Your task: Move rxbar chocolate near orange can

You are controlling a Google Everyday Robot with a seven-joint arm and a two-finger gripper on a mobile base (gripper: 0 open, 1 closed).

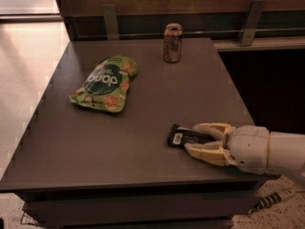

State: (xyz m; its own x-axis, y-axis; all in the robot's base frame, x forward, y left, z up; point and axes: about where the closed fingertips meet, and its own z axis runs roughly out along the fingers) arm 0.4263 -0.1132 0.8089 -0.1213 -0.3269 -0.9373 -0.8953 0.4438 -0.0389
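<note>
The rxbar chocolate (183, 137) is a flat black bar with a white label patch, lying on the dark table (143, 147) near its front right. My gripper (194, 137) comes in from the right at table height, its two pale fingers (212, 128) on either side of the bar's right end. The orange can (172, 43) stands upright at the table's far edge, well away from the bar and the gripper.
A green snack bag (106, 83) lies on the table's left half. A wall rail with two metal brackets (110, 22) runs behind the table. The table's right edge drops to a dark gap; a cable (274, 199) lies on the floor at the lower right.
</note>
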